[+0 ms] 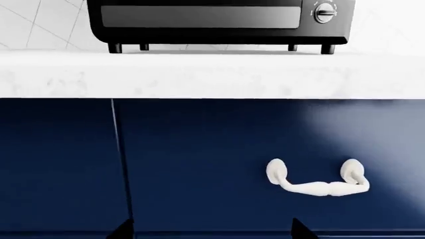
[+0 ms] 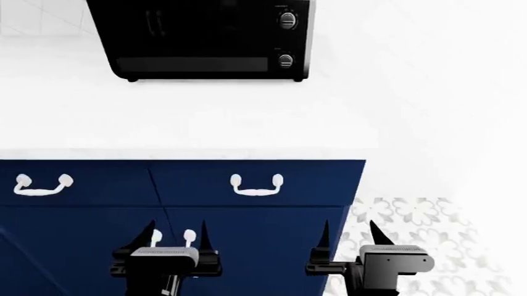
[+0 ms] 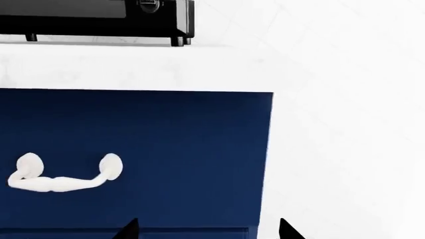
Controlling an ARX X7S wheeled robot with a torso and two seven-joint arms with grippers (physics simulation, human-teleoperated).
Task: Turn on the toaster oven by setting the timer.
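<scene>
While both arms sit low before the navy cabinet front (image 2: 247, 246), the white desk (image 2: 206, 123) carries the toaster oven (image 2: 197, 37) at its far edge, well apart from them. Left gripper (image 2: 176, 237) and right gripper (image 2: 350, 237): jaws wide, holding nothing. White drawer handle (image 2: 256, 185) lies between. Timer (image 2: 286, 60): lowest visible dial on the oven's right panel.

White marble table (image 2: 206, 123) before me, navy cabinet fronts (image 2: 263, 240) below with white handles (image 2: 256, 185), patterned floor tiles (image 2: 411, 216) at my right
</scene>
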